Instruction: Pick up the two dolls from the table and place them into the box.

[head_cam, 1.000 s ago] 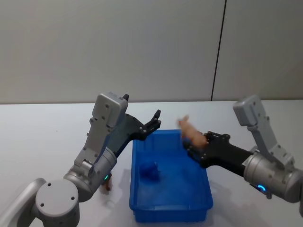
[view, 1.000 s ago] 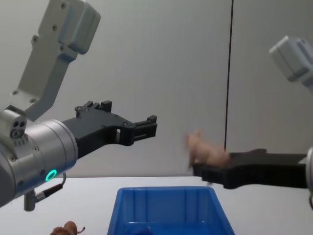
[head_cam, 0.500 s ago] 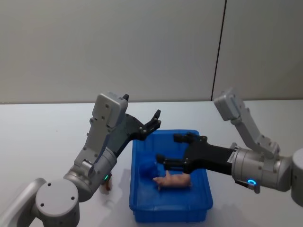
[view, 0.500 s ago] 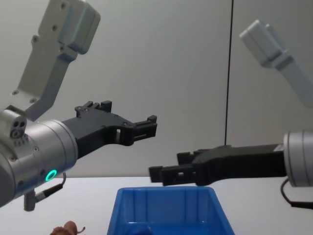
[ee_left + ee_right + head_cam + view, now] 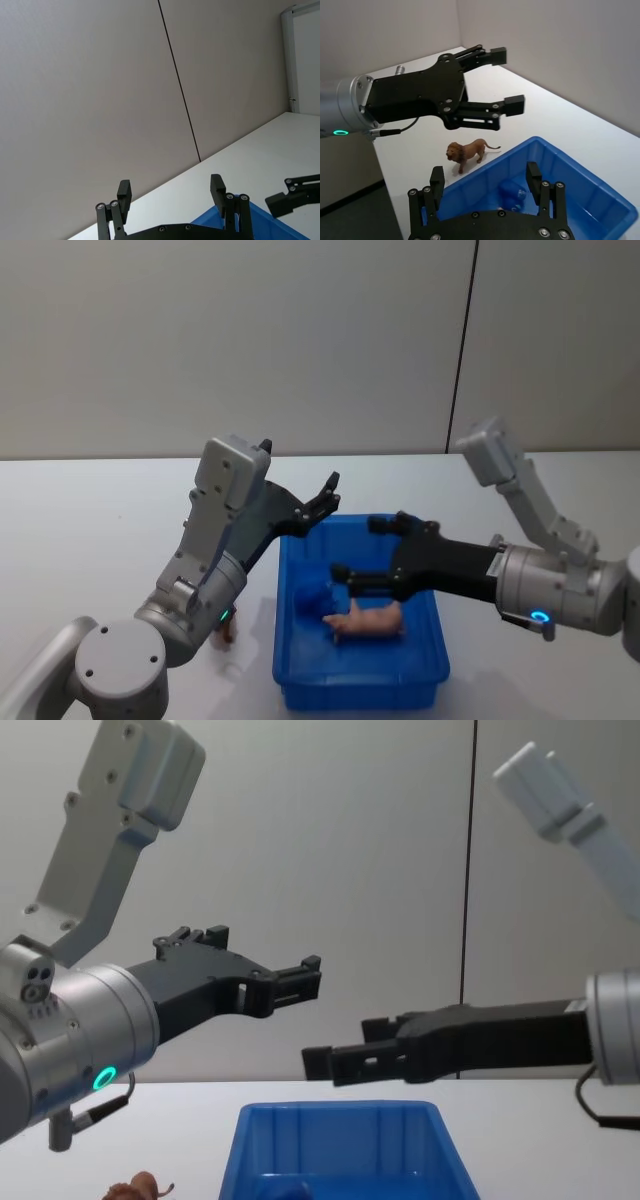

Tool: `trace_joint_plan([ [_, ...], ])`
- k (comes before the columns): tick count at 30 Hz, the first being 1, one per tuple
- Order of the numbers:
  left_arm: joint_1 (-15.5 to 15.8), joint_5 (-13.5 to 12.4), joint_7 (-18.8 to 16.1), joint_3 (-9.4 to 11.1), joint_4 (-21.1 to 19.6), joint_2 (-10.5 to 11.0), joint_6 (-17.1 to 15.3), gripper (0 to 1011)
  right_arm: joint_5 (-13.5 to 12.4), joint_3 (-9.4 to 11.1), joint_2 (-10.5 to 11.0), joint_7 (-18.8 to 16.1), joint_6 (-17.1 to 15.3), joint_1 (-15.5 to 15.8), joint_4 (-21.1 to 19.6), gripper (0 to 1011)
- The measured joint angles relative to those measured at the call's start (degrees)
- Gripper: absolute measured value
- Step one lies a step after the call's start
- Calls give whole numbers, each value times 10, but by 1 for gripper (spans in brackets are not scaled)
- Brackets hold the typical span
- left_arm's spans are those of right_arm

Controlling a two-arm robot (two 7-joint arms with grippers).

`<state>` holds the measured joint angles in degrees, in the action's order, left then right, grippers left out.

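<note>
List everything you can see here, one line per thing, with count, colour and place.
table: one, white, under everything.
box: one, bright blue, on the table between the arms.
pink doll: one, pale pink, lying inside the box.
brown doll: one, reddish-brown lion, standing on the table just outside the box, on the robot's left.
small blue item: one, blue, inside the box; cannot tell what it is.
wall: one, grey with a dark vertical seam, behind the table.
left gripper: one, black, open, raised by the box's far left corner.
right gripper: one, black, open, above the box over the pink doll.
</note>
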<state>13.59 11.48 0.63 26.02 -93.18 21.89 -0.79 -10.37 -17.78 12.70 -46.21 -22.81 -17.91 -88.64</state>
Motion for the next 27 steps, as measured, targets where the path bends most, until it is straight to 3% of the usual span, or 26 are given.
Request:
trace_joint_plan([
  [6, 0, 0, 0, 0, 0, 0, 0, 1001, -10, 8, 11, 21, 10, 8, -8, 1001],
  [17, 0, 0, 0, 0, 0, 0, 0, 1001, -33, 28, 40, 94, 38, 39, -35, 1001],
  [27, -1, 1, 0, 0, 0, 0, -1, 1001, -53, 50, 69, 178, 69, 78, -64, 1001],
])
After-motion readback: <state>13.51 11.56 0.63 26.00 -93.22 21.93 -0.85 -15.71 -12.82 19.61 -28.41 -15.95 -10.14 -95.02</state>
